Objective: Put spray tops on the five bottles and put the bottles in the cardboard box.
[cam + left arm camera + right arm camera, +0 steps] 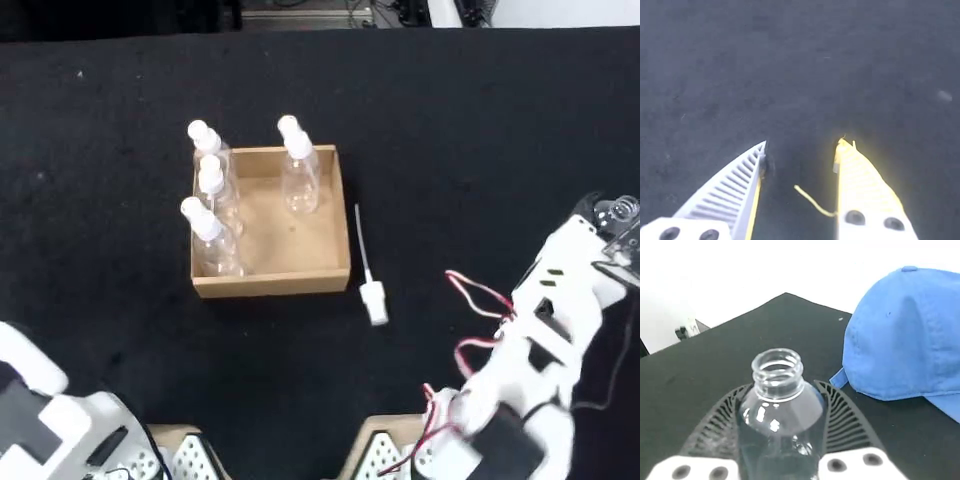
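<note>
Several clear bottles with white spray tops stand in the cardboard box (300,272): three along its left wall (212,200) and one at the far right corner (298,170). A loose spray top (372,297) with its long tube lies on the mat just right of the box. My right gripper (780,386) is shut on an uncapped clear bottle (777,390), held upright with its open neck up, at the table's right edge (618,212). My left gripper (802,150) hangs open over bare black mat, with nothing between its fingers.
A black mat (450,120) covers the table. A blue cap (905,335) lies beyond the held bottle. The left arm's white body (40,410) sits at the near left corner, and the right arm (540,340) with red wires stretches along the near right.
</note>
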You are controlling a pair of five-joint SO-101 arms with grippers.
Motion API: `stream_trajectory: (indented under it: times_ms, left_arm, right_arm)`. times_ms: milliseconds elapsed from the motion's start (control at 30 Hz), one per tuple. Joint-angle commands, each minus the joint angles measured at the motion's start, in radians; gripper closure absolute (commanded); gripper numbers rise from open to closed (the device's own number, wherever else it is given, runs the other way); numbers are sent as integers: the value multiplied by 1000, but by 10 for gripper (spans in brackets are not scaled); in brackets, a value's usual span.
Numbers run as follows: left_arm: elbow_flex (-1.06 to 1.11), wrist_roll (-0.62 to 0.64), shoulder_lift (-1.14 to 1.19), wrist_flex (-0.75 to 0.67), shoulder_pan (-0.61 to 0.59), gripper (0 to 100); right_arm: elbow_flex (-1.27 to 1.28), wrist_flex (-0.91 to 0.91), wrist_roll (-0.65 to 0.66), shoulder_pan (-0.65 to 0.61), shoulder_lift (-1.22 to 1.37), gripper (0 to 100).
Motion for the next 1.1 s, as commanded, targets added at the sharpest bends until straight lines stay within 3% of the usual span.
stream_trajectory:
  times_ms: [0,167,333,467,600,900,1067]
  left_arm:
    - [-199,-138,-118,120,87,802]
    - [-412,-184,-150,259,145,802]
    - [-766,-186,-143,482,274,802]
    - [-1018,-253,-140,632,495,802]
    - [-1145,-325,-140,674,748,802]
    - [-1041,-399,-140,684,1330,802]
    - [-791,-397,-129,585,1518,802]
  right_arm:
    - [-96,316,-12,18,-340,987]
    - [-93,525,-12,-9,-627,987]
    - [-137,752,-3,-8,-786,987]
    - [-174,836,61,-2,-802,986]
    - [-170,848,104,18,-802,987]
    - [-163,845,109,203,-800,987]
    - [-188,841,109,293,-765,987]
